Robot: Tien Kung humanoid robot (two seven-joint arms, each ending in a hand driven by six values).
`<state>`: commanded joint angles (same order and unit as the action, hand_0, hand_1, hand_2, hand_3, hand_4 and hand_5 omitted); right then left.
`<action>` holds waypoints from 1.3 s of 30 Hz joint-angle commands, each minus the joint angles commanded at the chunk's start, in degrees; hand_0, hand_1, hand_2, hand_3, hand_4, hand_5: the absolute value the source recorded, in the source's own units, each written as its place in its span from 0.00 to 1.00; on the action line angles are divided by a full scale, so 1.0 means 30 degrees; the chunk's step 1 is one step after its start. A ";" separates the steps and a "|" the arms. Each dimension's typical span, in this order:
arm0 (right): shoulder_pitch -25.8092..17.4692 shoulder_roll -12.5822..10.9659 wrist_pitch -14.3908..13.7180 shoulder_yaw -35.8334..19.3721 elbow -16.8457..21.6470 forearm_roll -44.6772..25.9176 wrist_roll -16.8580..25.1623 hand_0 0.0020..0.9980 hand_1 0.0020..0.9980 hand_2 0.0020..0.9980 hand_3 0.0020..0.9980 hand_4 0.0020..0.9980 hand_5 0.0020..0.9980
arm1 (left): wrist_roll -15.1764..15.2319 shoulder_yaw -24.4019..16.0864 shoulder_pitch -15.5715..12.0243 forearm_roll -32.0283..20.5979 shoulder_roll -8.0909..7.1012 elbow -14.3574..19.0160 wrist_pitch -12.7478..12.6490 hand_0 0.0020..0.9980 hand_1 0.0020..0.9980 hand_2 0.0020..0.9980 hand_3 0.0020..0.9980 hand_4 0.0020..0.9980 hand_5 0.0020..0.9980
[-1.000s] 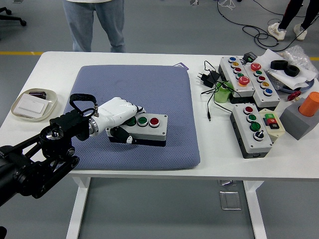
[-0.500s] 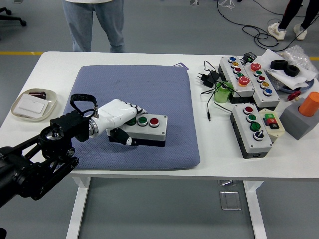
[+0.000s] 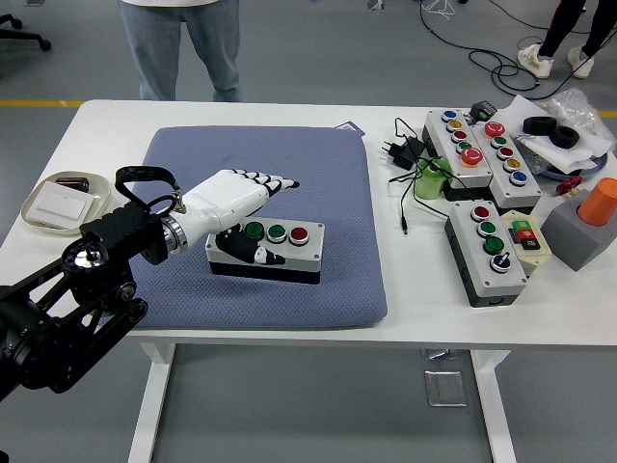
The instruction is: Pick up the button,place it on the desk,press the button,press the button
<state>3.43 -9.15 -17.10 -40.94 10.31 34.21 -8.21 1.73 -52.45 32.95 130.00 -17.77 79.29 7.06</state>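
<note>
A grey button box with two green buttons and one red button lies flat on the blue cushion. My left hand, white with a black arm behind it, hovers over the box's left end. Its fingers are stretched out straight, pointing right and away, above the left green button and apart from it. The thumb hangs down at the box's front left side. The hand holds nothing. My right arm does not show.
Several other button boxes and black cables crowd the table's right side, with an orange cylinder on a grey block. A small tray sits at the left edge. A person stands at the far side, hands out of view.
My left hand has lifted off the left green button, risen and straightened its fingers. The box has not moved.
</note>
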 joint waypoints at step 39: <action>0.0138 -0.0039 0.0027 -0.0039 0.0000 0.0188 -0.0037 0.63 0.47 0.53 0.58 0.27 0.01 | -0.3421 -0.0267 -0.0651 0.0000 -0.0340 0.3396 0.6411 0.04 0.07 0.10 0.77 1.00 0.76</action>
<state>3.84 -9.26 -17.02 -41.06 10.31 34.77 -8.32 -8.53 -53.25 31.00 130.00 -18.79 89.48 26.29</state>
